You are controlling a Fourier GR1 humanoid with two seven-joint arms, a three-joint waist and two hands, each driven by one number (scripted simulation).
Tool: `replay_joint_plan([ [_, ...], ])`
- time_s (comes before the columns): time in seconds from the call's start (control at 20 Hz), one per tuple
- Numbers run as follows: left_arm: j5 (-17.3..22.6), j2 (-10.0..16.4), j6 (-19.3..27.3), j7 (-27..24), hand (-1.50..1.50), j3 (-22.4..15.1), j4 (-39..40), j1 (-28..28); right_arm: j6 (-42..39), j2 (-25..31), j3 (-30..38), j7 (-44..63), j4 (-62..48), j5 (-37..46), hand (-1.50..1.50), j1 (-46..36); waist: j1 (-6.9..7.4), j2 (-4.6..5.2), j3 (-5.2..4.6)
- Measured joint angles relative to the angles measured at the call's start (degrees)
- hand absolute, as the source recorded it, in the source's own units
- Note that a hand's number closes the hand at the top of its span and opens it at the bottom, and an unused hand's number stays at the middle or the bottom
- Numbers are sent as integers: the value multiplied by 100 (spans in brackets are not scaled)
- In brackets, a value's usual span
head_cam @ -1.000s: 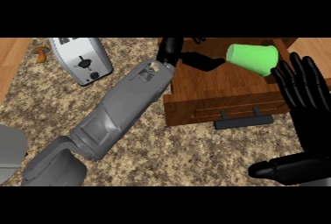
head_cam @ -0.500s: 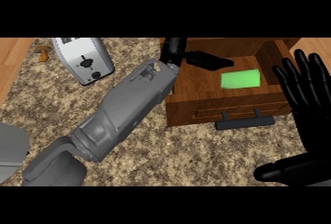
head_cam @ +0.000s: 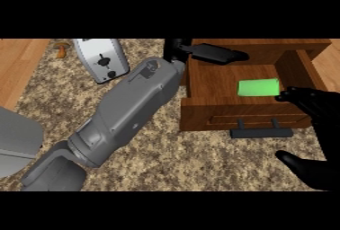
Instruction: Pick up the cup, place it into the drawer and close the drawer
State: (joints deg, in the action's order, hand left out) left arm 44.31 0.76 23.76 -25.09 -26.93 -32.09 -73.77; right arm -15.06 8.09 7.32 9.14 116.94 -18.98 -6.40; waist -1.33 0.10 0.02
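The green cup (head_cam: pixel 257 87) lies alone inside the open drawer (head_cam: pixel 219 117), toward its 3 o'clock side, its long axis seemingly running 9 to 3. The left hand (head_cam: pixel 214 53) hovers over the drawer's 11 o'clock corner, fingers straight and empty; the right hand (head_cam: pixel 320 108), fingers together, bent and empty, is at the 3 o'clock edge. The handle (head_cam: pixel 261 133) lies about 8 o'clock from the nearer right hand, so closing likely means pushing toward 12 o'clock.

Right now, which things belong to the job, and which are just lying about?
Job: cup, lying in the open drawer; handle; left hand; right hand.
Lying about: toaster; small brown thing; grey shape at the left edge.
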Motion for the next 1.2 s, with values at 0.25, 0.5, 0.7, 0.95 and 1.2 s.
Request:
replay_joint_plan([
  [0.25, 82, 425, -88, 45, -150, 222, -606, 520, -435, 386, -114, -64, 169, 358, 150, 247, 162, -43, -5],
  [0.5, 142, 982, -18, 351, -150, 319, -1611, 1334, -640, 683, -128, 22, 370, 687, 150, 415, 266, -73, -6],
  [0.7, 161, 1464, 30, 579, -150, 325, -2607, 2181, -723, 769, -299, 23, 428, 1143, 150, 548, 316, -79, -5],
  [0.95, 236, 2085, -78, 754, -150, 427, -3890, 3418, -690, 768, -431, -54, 162, 1679, 150, 559, 321, -60, -4],
  [1.2, 287, 2470, -287, 779, -150, 630, -4672, 4350, -644, 836, -840, -455, -207, 2685, 150, 453, 291, -37, -2],
])
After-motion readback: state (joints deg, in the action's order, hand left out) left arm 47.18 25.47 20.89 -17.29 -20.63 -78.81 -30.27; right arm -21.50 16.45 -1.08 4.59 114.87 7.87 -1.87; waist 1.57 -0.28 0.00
